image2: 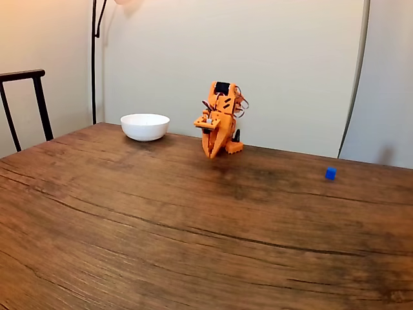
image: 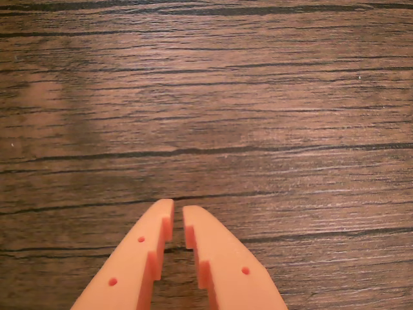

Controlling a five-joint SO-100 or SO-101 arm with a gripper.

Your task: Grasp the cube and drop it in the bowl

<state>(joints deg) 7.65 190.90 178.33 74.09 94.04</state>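
Observation:
A tiny bright blue cube (image2: pixel 330 173) sits on the wooden table at the right in the fixed view, far from the arm. The white bowl (image2: pixel 145 126) stands at the back left of the table. Between them, near the back edge, the orange arm is folded with my gripper (image2: pixel 212 154) pointing down just above the table. In the wrist view my gripper (image: pixel 178 212) enters from the bottom edge, its two orange fingers (image: pixel 151 242) nearly touching, with nothing between them and only wood grain ahead.
A dark chair back (image2: pixel 22 97) stands at the far left beyond the table, and a thin lamp pole (image2: pixel 94 58) rises behind the bowl. The wide wooden tabletop (image2: pixel 193 232) stretches toward the camera.

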